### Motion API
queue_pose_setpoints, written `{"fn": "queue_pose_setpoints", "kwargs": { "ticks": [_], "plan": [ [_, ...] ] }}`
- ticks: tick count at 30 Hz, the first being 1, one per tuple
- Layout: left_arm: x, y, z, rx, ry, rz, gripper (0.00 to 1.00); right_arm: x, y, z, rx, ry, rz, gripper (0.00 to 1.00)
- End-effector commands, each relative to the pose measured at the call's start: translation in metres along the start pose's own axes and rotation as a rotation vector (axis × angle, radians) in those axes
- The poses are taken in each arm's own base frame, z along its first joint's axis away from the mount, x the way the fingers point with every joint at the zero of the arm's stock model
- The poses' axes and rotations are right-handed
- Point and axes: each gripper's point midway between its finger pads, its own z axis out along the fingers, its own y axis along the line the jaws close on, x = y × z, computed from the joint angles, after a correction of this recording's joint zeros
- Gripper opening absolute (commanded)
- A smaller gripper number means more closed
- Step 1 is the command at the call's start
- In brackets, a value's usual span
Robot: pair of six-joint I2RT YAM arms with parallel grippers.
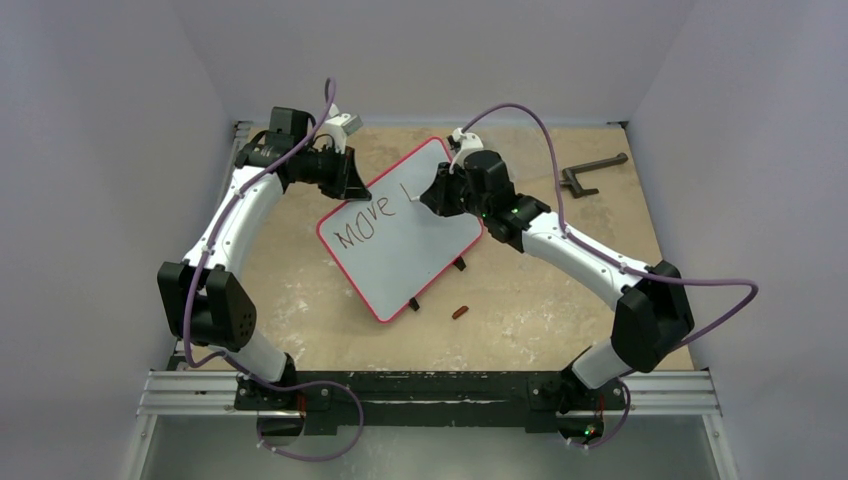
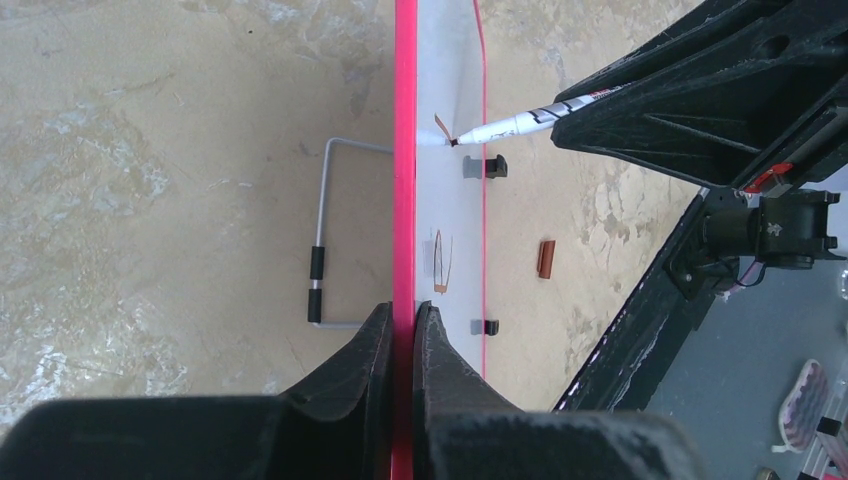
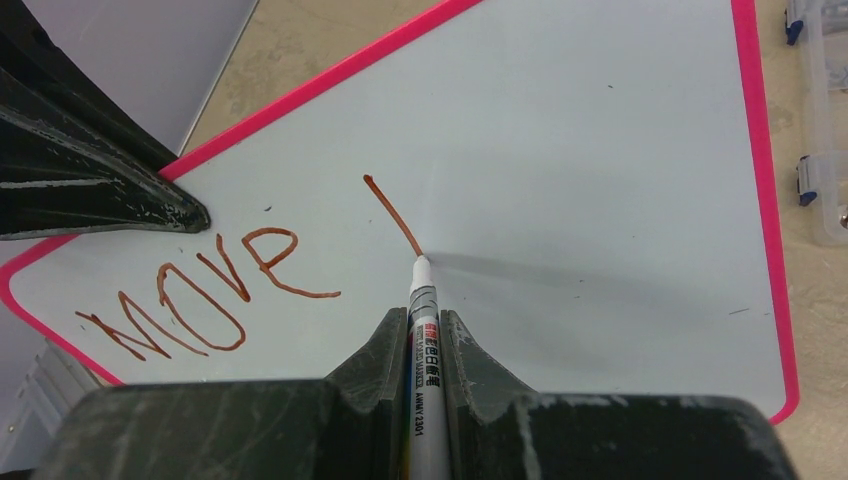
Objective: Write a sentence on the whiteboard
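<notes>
Currently I see the whiteboard (image 1: 400, 235) set slantwise in the middle of the overhead frame, on a tan, mottled tabletop (image 1: 560, 290) scuffed with pale patches. Plain pale-lilac walls (image 1: 100, 150) close it in on the left, back and right.

The left gripper (image 2: 403, 318) is clenched on the board's red rim at its upper left edge, one finger on each side. The right gripper (image 3: 424, 322) grasps a white marker (image 3: 422, 295), whose tip touches the board at the lower end of a single slanted stroke. The sentence (image 3: 200, 295) reads "MOVE" in reddish-brown along the left part of the board, with that stroke just after it.

A small reddish-brown cap (image 1: 460, 312) lies on the table just below the board's lower edge. A black handle-like tool (image 1: 592, 170) sits well apart at the upper right. In the right wrist view a clear parts box (image 3: 825, 130) shows at the right edge. A black rail (image 1: 430, 392) crosses the bottom of the overhead frame, bearing both arm bases.
</notes>
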Motion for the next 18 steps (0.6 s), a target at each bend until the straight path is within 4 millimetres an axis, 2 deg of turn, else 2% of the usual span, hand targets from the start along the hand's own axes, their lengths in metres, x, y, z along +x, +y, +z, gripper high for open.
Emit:
{"fn": "queue_pose_setpoints", "kwargs": {
  "ticks": [1,13,18],
  "plan": [
    [-0.016,-0.001,-0.014,-0.048,-0.061,0.109,0.0,-0.012,0.006,-0.005,-0.012,-0.04,0.0,0.0],
    [-0.017,-0.002,-0.015,-0.044,-0.064,0.111,0.0,-0.046,0.016,0.0,-0.002,-0.094,0.006,0.0],
    [-0.017,-0.002,-0.015,-0.047,-0.065,0.113,0.0,-0.053,0.018,0.003,-0.002,-0.099,0.005,0.0]
  ]
}}
